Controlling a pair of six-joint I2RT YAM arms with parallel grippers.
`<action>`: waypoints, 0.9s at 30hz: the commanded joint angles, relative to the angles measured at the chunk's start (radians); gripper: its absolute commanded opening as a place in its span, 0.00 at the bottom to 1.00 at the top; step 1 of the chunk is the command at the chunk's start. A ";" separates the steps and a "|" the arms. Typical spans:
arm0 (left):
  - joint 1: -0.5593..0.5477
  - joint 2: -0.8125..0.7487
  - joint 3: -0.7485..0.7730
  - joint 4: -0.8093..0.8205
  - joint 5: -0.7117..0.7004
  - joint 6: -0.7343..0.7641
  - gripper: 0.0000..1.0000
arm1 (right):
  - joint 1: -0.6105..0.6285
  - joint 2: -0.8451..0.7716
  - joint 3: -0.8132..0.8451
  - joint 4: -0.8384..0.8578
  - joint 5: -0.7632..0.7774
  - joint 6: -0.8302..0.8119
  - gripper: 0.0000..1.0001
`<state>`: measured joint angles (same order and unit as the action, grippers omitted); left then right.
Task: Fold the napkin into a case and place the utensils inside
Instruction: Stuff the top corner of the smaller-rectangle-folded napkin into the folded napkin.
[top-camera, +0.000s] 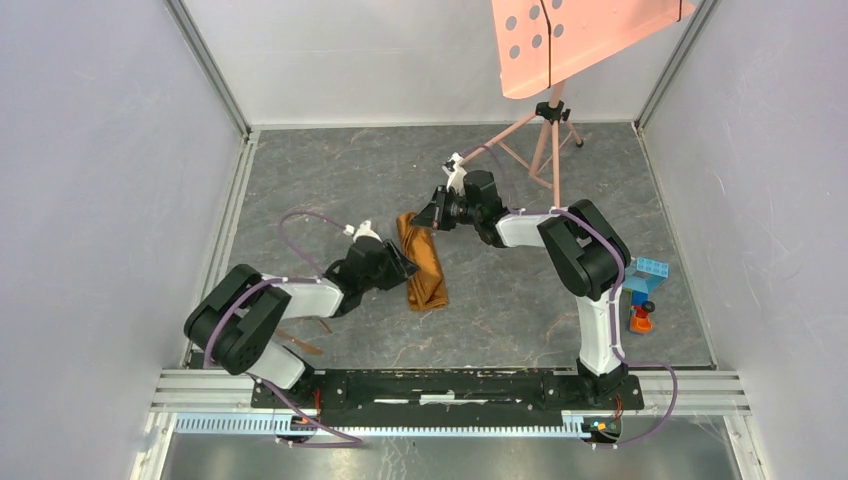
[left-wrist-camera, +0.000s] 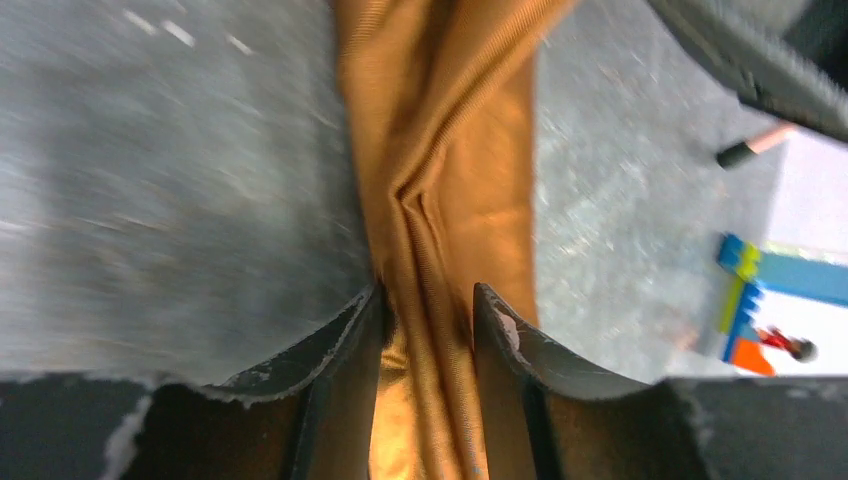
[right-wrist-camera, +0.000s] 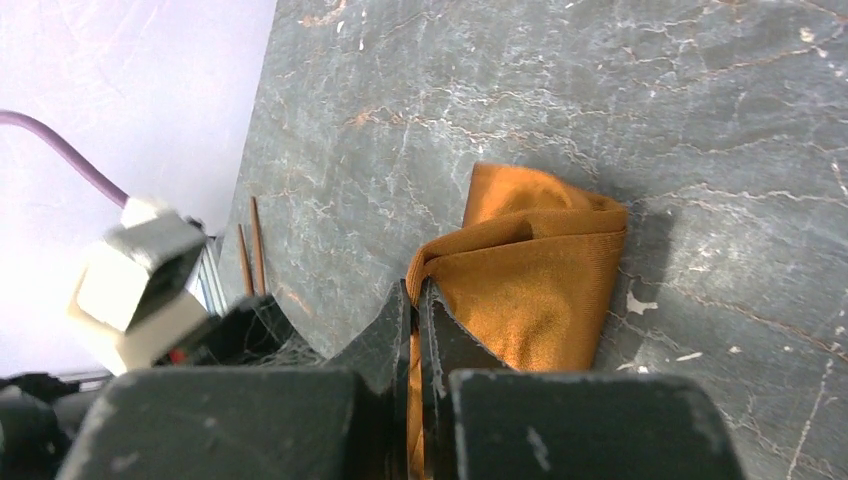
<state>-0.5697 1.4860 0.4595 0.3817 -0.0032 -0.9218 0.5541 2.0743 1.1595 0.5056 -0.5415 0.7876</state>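
Seen from above, the napkin (top-camera: 426, 265) lies on the bench (top-camera: 330, 190) as a narrow rumpled strip. Its long axis runs from the right tool (top-camera: 428, 214) at its far end back toward the arm bases, and the left tool (top-camera: 405, 268) meets its flank midway. In the left wrist view, that tool (left-wrist-camera: 425, 305) stands partway closed, both fingers (left-wrist-camera: 505, 330) apart around bunched cloth that stretches straight ahead. In the right wrist view, the right tool (right-wrist-camera: 415, 300) is pinched tight on a thin edge, with the folded bulk just ahead and rightward.
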 joint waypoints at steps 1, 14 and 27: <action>-0.121 0.073 -0.064 0.206 0.049 -0.195 0.45 | -0.002 -0.008 0.043 0.024 -0.047 -0.017 0.00; -0.028 -0.480 -0.019 -0.366 -0.081 0.033 0.70 | -0.027 -0.067 0.001 -0.031 -0.112 -0.085 0.00; 0.092 -0.055 0.478 -0.682 -0.051 0.306 0.48 | -0.033 -0.067 -0.017 0.047 -0.135 -0.022 0.00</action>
<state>-0.4419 1.3411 0.8364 -0.1856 -0.0223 -0.7486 0.5224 2.0594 1.1511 0.4812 -0.6548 0.7509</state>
